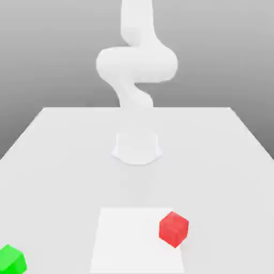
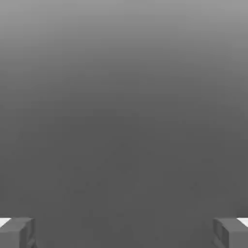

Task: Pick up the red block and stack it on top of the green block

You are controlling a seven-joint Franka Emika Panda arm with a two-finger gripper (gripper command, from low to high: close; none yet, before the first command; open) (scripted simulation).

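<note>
- The broad white flat-topped table carried both cubes, and the job stood, by the look of it, at its first step: reaching for the red one, with nothing stacked.
- The smooth white jointed robot arm rose from the table's far part, so the next move called for bringing its hand out and down.
- The grey two-finger jaws stood wide open with nothing between them, seemingly ready for a grasp.
- The small matte red cube lay over the right edge of a flat white square patch in the exterior view; the jaws likely needed lining up with its faces before closing.
- The small matte green cube, cut by the frame at the exterior view's lower left, sat well apart from the red one, its top apparently free for stacking.
</note>
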